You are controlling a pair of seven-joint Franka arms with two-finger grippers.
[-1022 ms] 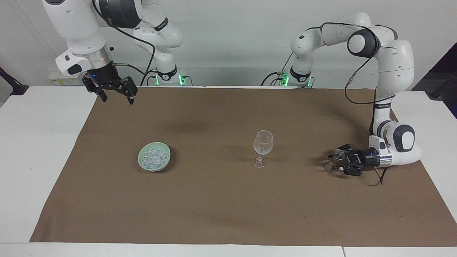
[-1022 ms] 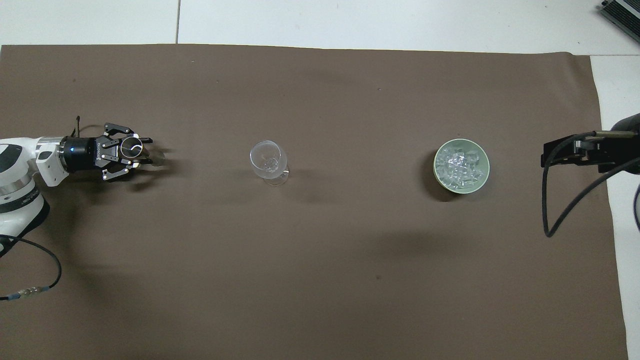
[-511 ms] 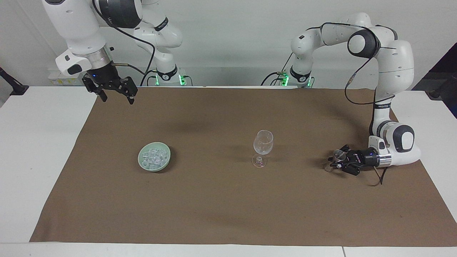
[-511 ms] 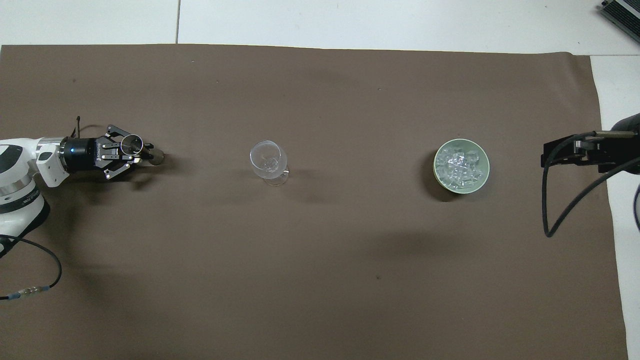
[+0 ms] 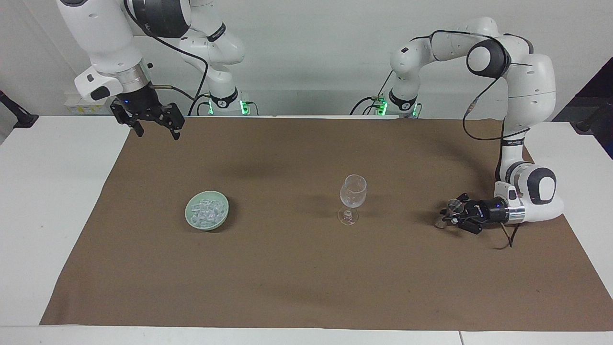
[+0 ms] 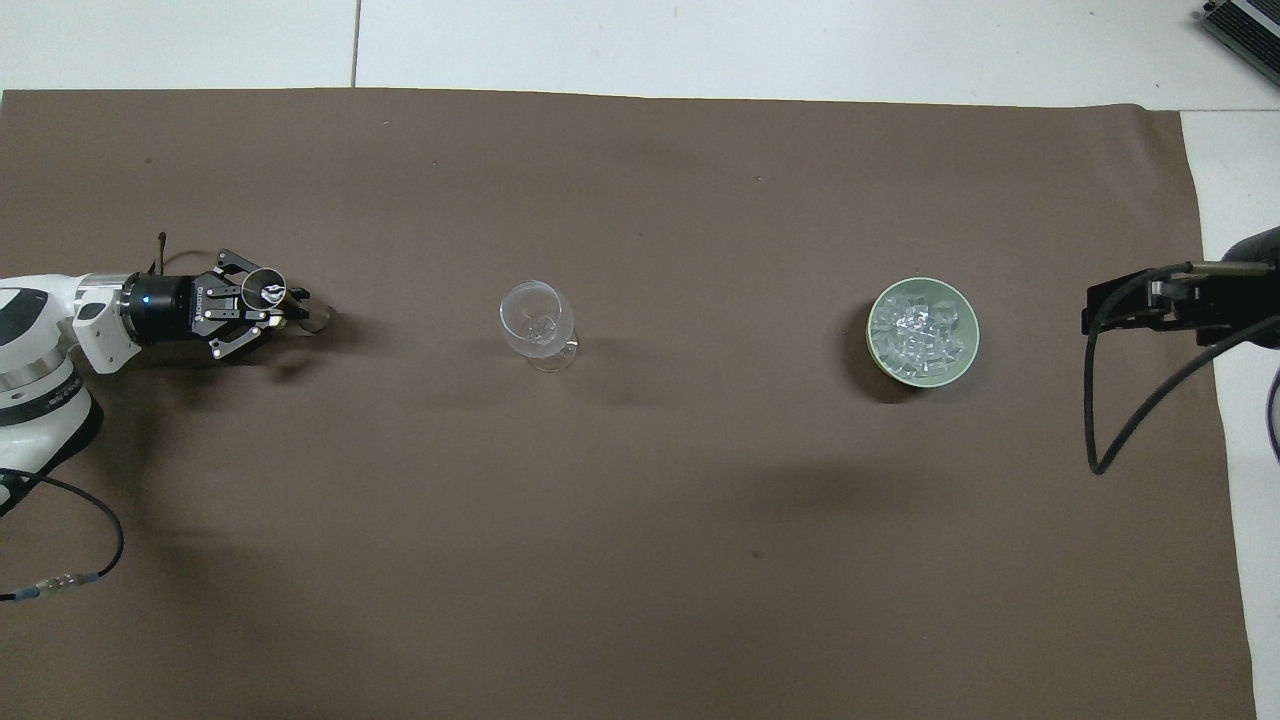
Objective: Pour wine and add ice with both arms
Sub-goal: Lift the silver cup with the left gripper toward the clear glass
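A small metal jigger stands on the brown cloth at the left arm's end of the table. My left gripper [image 5: 448,216] [image 6: 295,308] lies low and level there, shut on its waist. Whether it holds wine I cannot tell. A larger empty stemmed glass [image 5: 353,196] [image 6: 537,322] stands mid-table. The ice [image 5: 207,209] [image 6: 920,325] is heaped in a pale green bowl [image 5: 206,226] [image 6: 872,330] toward the right arm's end. My right gripper [image 5: 155,128] [image 6: 1100,310] hangs open and empty, high over the cloth's edge by its base.
The brown cloth [image 5: 287,278] covers most of the white table [image 5: 52,201]. A black cable [image 6: 1130,420] droops from the right arm over the cloth's edge. Another cable [image 6: 70,575] trails beside the left arm.
The left gripper's fingers have closed in on the small jigger's waist. The right arm has stayed in place.
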